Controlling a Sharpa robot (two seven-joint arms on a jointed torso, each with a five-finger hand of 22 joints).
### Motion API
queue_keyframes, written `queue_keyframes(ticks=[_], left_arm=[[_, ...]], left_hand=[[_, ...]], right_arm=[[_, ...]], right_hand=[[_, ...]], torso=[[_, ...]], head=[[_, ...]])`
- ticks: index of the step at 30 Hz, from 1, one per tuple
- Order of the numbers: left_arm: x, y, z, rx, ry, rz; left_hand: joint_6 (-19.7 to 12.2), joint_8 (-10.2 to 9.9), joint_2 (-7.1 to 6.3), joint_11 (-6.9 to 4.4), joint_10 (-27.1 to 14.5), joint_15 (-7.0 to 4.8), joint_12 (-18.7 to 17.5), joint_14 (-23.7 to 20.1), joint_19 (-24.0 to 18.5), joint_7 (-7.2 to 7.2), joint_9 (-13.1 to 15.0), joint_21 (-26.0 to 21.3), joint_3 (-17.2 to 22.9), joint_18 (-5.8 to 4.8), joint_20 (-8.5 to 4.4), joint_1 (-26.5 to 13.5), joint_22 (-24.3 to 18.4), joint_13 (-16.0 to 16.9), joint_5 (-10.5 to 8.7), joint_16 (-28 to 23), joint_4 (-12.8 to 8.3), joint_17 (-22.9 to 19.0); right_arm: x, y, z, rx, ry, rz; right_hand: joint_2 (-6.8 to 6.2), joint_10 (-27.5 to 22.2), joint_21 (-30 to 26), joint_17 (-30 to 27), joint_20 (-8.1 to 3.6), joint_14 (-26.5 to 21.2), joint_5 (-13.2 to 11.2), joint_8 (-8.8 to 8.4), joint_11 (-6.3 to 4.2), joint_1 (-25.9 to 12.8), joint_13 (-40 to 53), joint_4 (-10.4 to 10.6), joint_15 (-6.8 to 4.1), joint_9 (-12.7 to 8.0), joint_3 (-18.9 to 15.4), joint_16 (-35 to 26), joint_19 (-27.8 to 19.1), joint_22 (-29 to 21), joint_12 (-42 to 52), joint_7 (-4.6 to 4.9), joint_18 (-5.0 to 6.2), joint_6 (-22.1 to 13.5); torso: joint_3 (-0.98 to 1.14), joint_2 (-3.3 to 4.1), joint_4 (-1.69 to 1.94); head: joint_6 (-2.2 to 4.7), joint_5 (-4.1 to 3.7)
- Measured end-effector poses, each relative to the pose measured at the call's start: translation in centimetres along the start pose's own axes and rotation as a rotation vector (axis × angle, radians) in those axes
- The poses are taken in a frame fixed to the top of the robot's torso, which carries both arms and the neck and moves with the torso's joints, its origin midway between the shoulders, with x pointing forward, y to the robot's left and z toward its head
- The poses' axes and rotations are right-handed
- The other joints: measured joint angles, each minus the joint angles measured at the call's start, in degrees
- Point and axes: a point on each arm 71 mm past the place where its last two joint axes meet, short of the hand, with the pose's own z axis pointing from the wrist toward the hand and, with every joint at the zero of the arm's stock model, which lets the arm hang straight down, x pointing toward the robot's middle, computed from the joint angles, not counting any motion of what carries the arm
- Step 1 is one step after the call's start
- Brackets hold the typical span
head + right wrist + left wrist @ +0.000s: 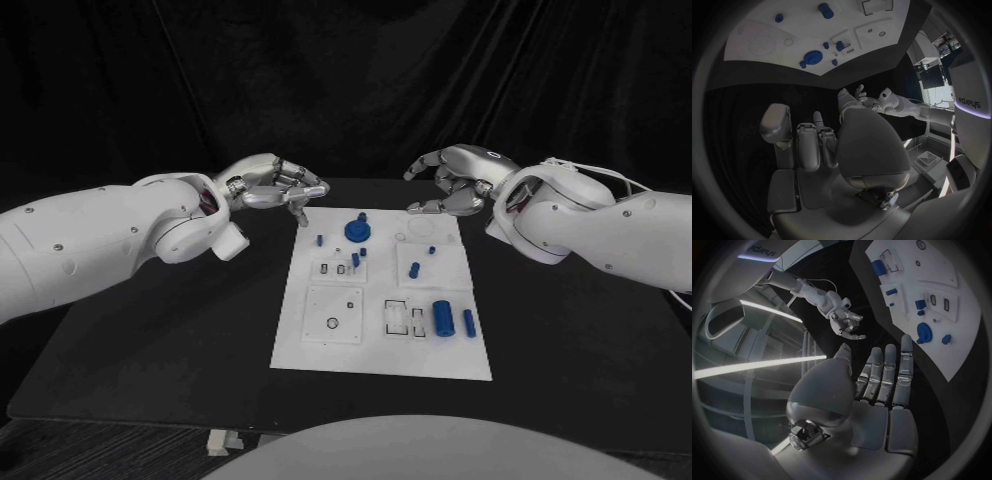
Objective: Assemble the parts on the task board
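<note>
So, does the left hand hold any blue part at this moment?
No: in the left wrist view the left hand has straight, spread fingers with nothing in them, and the blue parts lie on the task board.

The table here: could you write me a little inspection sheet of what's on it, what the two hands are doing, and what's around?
Surface: black table, dark cloth behind.
Job's things: white board mid-table; blue pieces on it, a round knob, a thick cylinder, a thin rod, small pegs.
Clutter: nothing seen.
Hands: left hand and right hand hover beyond the board's far end, both holding nothing.
Cables: white cable on the right arm.
Surroundings: dark backdrop.
</note>
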Motion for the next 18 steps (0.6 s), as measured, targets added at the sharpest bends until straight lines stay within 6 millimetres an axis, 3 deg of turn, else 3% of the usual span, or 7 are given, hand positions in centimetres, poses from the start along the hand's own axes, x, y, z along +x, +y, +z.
queue_keyframes(ticks=[1, 2, 4, 5, 8, 14, 18], left_arm=[[-0.1, -0.3, 0.2, -0.015, 0.010, 0.025], [-0.3, -0.5, 0.5, -0.031, 0.020, 0.050], [-0.4, -1.1, 1.0, -0.067, 0.041, 0.098], [-0.4, -1.3, 1.3, -0.083, 0.050, 0.117], [-0.4, -2.0, 2.3, -0.133, 0.078, 0.170], [0.5, -2.5, 4.1, -0.238, 0.132, 0.228], [1.4, -2.5, 5.2, -0.333, 0.186, 0.267]], left_hand=[[1.19, 1.72, -0.07, -0.46, 13.71, -0.56, 9.62, 12.16, 0.63, 0.09, 0.66, 5.02, -0.71, 0.00, -0.63, -0.81, 3.75, 4.60, -0.42, 5.83, -0.07, 13.37], [1.38, 4.30, 0.33, -1.01, 25.80, -1.01, 17.03, 23.86, 1.23, 0.17, 1.86, 14.86, -1.17, -0.17, -1.78, -1.22, 13.24, 6.41, -0.48, 10.46, 0.28, 26.45], [2.47, 8.12, 0.13, -1.48, 33.25, -1.40, 22.53, 39.57, 9.40, 0.34, 3.87, 29.44, -2.16, -3.25, -2.91, -1.54, 30.97, 7.46, -0.48, 13.28, 0.25, 39.20], [2.50, 10.43, 0.41, -1.63, 34.21, -1.58, 23.38, 45.23, 14.02, 0.26, 5.47, 35.23, -2.64, -4.14, -3.20, -1.91, 39.02, 7.59, -0.48, 13.50, 0.20, 41.34], [4.39, 17.59, 0.39, -2.49, 35.03, -2.56, 23.79, 49.73, 27.78, -0.57, 10.90, 44.63, -3.43, -6.28, -3.55, -2.91, 51.32, 7.66, -0.48, 13.18, 0.14, 42.92], [5.32, 27.51, 0.95, -4.93, 34.97, -5.06, 23.80, 49.96, 36.18, -2.85, 21.41, 47.61, -4.46, -7.17, -4.18, -5.62, 52.47, 7.67, -0.48, 13.18, 0.09, 42.99], [5.89, 30.42, 1.57, -5.65, 35.07, -5.70, 23.79, 49.98, 37.81, -3.76, 26.48, 47.95, -5.25, -7.18, -4.92, -8.50, 52.47, 7.66, -0.48, 13.18, 0.24, 42.99]], right_arm=[[0.0, -0.1, 0.0, 0.004, 0.002, 0.001], [0.0, -0.1, 0.0, 0.007, 0.004, 0.001], [0.1, -0.2, -0.1, 0.013, 0.010, 0.002], [0.1, -0.2, -0.1, 0.017, 0.012, 0.003], [0.3, -0.6, -0.2, 0.032, 0.023, 0.004], [1.1, -1.1, -0.4, 0.057, 0.051, 0.011], [1.7, -1.1, -0.4, 0.066, 0.071, 0.015]], right_hand=[[0.22, 0.00, 0.00, 0.00, 0.00, 0.00, 0.00, 0.18, 0.00, -0.23, 0.00, 0.00, 0.00, 0.00, 0.00, 0.00, 0.00, 0.00, 0.00, 0.00, 0.00, 0.00], [0.22, 0.00, 0.00, 0.00, 0.00, 0.00, 0.00, 0.27, 0.00, -0.23, 0.00, 0.00, 0.00, 0.00, 0.00, 0.00, 0.00, 0.00, 0.00, 0.00, 0.00, 0.00], [0.36, 0.00, 0.00, 0.00, 0.00, 0.00, 0.00, 0.27, 0.00, -0.37, 0.00, 0.00, 0.00, 0.05, 0.00, 0.00, 0.00, 0.00, 0.00, 0.00, 0.00, 0.00], [0.36, 0.00, 0.00, 0.00, 0.00, 0.00, 0.00, 0.27, 0.00, -0.37, 0.00, 0.00, 0.00, 0.05, 0.00, 0.00, 0.00, 0.00, 0.00, 0.00, 0.00, 0.00], [0.59, 0.00, 0.00, 0.00, 0.00, 0.00, 0.00, 0.57, 0.00, -0.14, -0.01, 0.00, 0.00, 0.07, 0.00, 0.00, 0.00, 0.00, 0.00, 0.00, 0.00, 0.00], [1.12, 0.00, 0.00, 0.00, 0.00, 0.00, 0.68, 1.11, 0.00, -0.22, -0.01, 0.00, 0.00, 0.19, 0.00, -0.01, 0.00, 0.00, 0.00, 0.00, -0.01, 0.00], [1.42, 0.00, 0.00, 0.00, 0.00, 0.00, 0.94, 1.42, 0.00, -0.52, -0.01, 0.00, 0.00, 0.26, 0.00, -0.01, 0.00, 0.04, 0.00, 0.00, 0.00, 0.00]], torso=[[0.03, -0.07, -0.09], [0.05, -0.13, -0.16], [0.13, -0.23, -0.38], [0.17, -0.27, -0.47], [0.31, -0.35, -0.78], [0.48, -0.44, -1.13], [0.47, -0.41, -1.22]], head=[[0.00, -0.05], [0.00, -0.06], [0.00, 0.14], [0.00, 0.27], [0.01, 0.66], [0.01, 1.23], [0.01, 1.57]])
